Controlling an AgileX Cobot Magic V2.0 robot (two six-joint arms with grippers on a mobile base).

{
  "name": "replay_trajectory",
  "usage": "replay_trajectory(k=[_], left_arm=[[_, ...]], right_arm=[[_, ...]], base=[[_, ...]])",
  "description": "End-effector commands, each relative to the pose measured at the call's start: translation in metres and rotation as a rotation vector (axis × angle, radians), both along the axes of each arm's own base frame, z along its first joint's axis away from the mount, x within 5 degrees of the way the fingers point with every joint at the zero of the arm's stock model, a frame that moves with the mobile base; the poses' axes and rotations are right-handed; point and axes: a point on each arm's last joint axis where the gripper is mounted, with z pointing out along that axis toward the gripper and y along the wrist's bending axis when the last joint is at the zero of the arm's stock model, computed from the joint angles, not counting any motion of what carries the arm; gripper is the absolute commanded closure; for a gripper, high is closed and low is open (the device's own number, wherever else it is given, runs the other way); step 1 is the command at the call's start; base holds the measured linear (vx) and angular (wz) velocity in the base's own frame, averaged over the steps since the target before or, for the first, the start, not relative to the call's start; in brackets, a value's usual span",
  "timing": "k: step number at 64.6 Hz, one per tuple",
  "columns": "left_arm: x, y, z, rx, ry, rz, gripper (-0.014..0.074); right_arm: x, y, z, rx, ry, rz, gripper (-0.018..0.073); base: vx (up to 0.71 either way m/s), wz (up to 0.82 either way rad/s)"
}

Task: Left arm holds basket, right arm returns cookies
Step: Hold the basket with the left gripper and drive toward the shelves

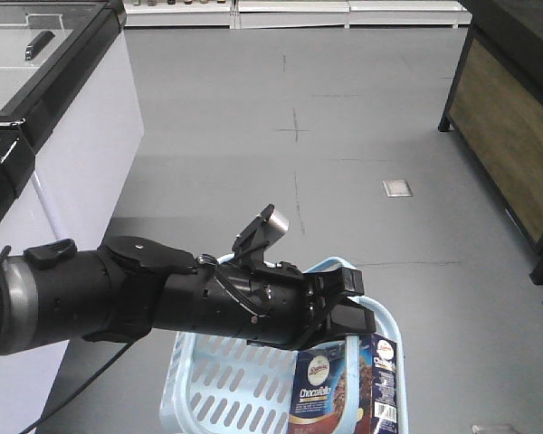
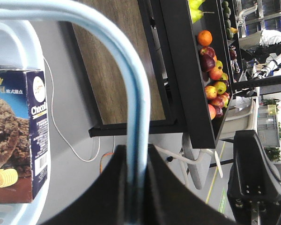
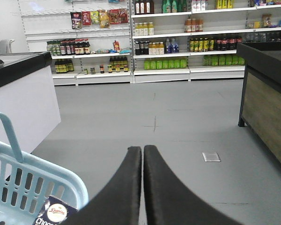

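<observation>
Exterior front-facing view gives me the grey shop floor [image 1: 344,163] spreading out under and beyond the basket. A white cabinet with a black rim [image 1: 81,136] stands beyond the basket on its left. A wooden-sided display stand [image 1: 507,136] stands well apart on the basket's right. From the right wrist camera I see stocked shelves [image 3: 178,47] along the far wall, far past the basket.

The left arm [image 1: 145,298] reaches in from the left and crosses over the basket's far half, with its small silver-tipped module pointing up. The basket [image 1: 208,389] is light blue, with slotted sides, and sits at the bottom of my view beneath that arm. Its handle [image 2: 126,70] arches up over the basket.

The left hand [image 2: 136,157] is clenched around that handle: the left wrist camera shows the blue bar running straight down between the two black fingers [image 2: 110,187], both pressed against it.

The cookies [image 1: 330,393] stand upright inside the basket at its right end, just below the left hand, with the chocolate picture facing me. The box's barcode side [image 2: 40,164] shows in the left wrist view.

The right hand [image 3: 143,154] hovers off the basket's right side, clear of the rim. Its fingers [image 3: 126,187] are pressed flat together with nothing between them.

Smallest of all, a pile of fruit [image 2: 215,89] lies on the display stand, well away from the basket.
</observation>
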Motion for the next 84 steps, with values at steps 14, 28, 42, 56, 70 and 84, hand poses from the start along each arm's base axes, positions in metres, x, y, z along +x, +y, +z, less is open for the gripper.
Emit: replay_trajectory(k=[14,28,42,56,70,84], left_arm=[[-0.0046,-0.0019,0.0354,-0.134,-0.014,0.005,0.0604],[-0.0046,-0.0019,0.0354,-0.134,-0.014,0.005,0.0604],[-0.0046,-0.0019,0.0354,-0.134,-0.014,0.005,0.0604],[-0.0046,-0.0019,0.0354,-0.134,-0.015,0.005,0.0604],[-0.0046,-0.0019,0.0354,-0.134,-0.015,0.005,0.0604],[-0.0046,-0.0019,0.0354,-0.134,-0.015,0.005,0.0604]], right_arm=[[-0.0009,0.0008,0.0063,-0.004,-0.084,0.010,0.0567],[-0.0009,0.0008,0.0063,-0.004,-0.084,0.010,0.0567],[-0.0009,0.0008,0.0063,-0.004,-0.084,0.010,0.0567],[-0.0009,0.0008,0.0063,-0.004,-0.084,0.010,0.0567],[-0.0009,0.0008,0.0063,-0.004,-0.084,0.010,0.0567],[-0.0009,0.0008,0.0063,-0.004,-0.084,0.010,0.0567]], base=[[0.28,-0.01],[0.31,-0.01],[0.33,0.00],[0.34,0.03],[0.36,0.04],[0.38,0.07]])
